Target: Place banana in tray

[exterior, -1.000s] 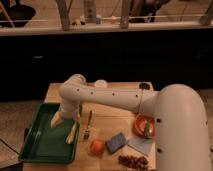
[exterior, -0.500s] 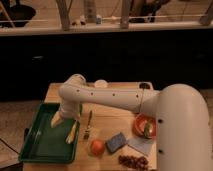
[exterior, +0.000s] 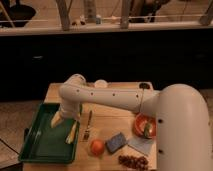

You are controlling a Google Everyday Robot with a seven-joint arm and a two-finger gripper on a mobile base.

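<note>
A: What is the biggest thing here, and has it changed?

B: The tabletop [exterior: 107, 125] carries everything. On its left part lies the tray [exterior: 42, 145], and it sits as it did one second ago.

A: And the arm?

B: The arm [exterior: 107, 97] reaches from the right, over the tabletop, to the right rim of the tray. Its end effector [exterior: 64, 116] hangs just above that rim. Compared with the two earlier pictures I see almost no motion; it has stayed in the same place.

A: Where is the banana?

B: The banana [exterior: 72, 132] lies slanted at the right edge of the tray, just below the end effector. Whether it rests fully inside or leans on the rim, I cannot tell. It did not move either.

A: Is it still held?

B: No, the end effector is open and is not holding it.

A: So what does this mean for the task?

B: I judge the placing is nearly finished, perhaps done; only the retreat would remain.

A: Other things?

B: Right of the tray: a bowl [exterior: 144, 125], a sponge [exterior: 116, 142], an orange [exterior: 97, 146], and a fork [exterior: 88, 125] nearest the tray.
</note>
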